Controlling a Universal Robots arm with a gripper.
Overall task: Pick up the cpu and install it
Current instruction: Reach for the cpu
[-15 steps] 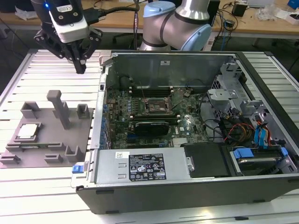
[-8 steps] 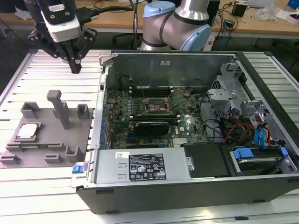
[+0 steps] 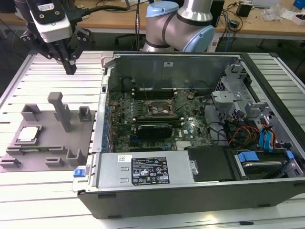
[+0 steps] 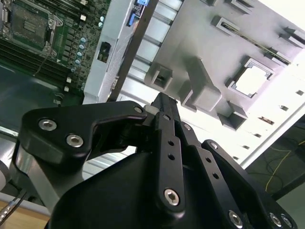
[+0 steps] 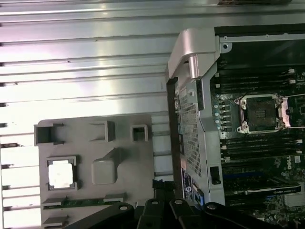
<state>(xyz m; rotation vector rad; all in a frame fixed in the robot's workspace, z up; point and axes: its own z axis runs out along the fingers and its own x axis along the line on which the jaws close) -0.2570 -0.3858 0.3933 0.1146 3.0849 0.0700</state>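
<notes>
We see the hand (image 3: 70,68) (image 4: 162,101) raised over the slatted metal bench (image 3: 47,200), at the exterior view's upper left. It hangs above the far edge of the grey holder plate (image 3: 47,148). Its black fingers are drawn together to a narrow point, and they hold nothing.

The cpu (image 3: 28,134) (image 4: 251,80) (image 5: 61,172) lies flat in a square framed recess on that plate, towards the exterior view's left. Its pale top faces up. It is well apart from the hand and nothing touches it. Also on the plate, we see a tall upright post (image 3: 61,109) near the middle and several low blocks around it.

On the exterior view's right of the plate, just beside it, the computer case (image 3: 190,195) lies on its side with the panel off and the motherboard (image 3: 190,126) showing. The cpu socket (image 3: 159,107) (image 5: 261,112) (image 4: 28,24) sits near the middle of the board, ringed by a metal frame, and its centre looks dark. Just beside it, on the near side in the exterior view, lies a long black expansion card (image 3: 153,130). A silver power supply (image 3: 143,169) runs along the near wall of the case.
</notes>
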